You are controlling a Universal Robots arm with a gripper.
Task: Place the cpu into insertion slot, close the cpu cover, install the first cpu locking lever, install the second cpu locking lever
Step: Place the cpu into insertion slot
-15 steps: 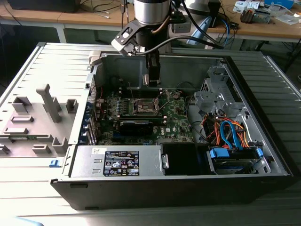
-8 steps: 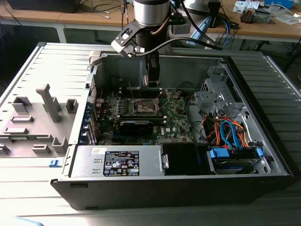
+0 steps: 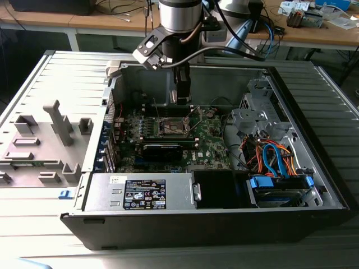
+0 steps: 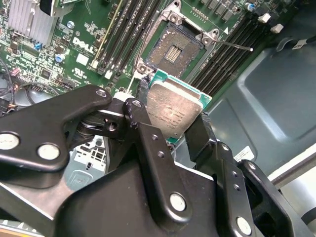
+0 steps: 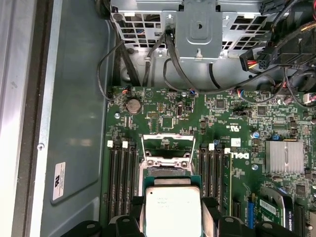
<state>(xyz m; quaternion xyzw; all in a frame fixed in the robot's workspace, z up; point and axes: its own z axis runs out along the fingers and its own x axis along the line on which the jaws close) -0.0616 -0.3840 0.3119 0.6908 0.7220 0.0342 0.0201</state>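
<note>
Biggest thing first: an open desktop PC case (image 3: 224, 232) lies on its side on the slatted grey counter (image 3: 45, 73) and takes up most of the exterior view. The robot arm (image 3: 179, 14) comes down from the upper middle of that frame, over the green motherboard (image 3: 216, 143) at the centre.

The gripper (image 3: 180, 100) hangs just above the board. Its black fingers are closed partway onto two opposite edges of the cpu (image 4: 174, 109), silvery face towards the cameras, with a green edge showing round it.

The insertion slot (image 4: 175, 49) sits right past the chip in the second wrist view, between the long black memory slots (image 4: 224, 54). Its dark contact field is bare, so nothing is seated yet. The cpu cover (image 5: 168, 139) looks swung up off the socket, though I can't tell its exact angle. One thin locking lever (image 4: 236, 45) sticks out loose beside the socket.

So I'd say we're on step one, with the chip carried and close to the socket but clearly apart from it. As I read it, this placement wants the chip square to the silver rim, level and in the right orientation, then eased in gently. Those contacts won't forgive a tilted drop.
</note>
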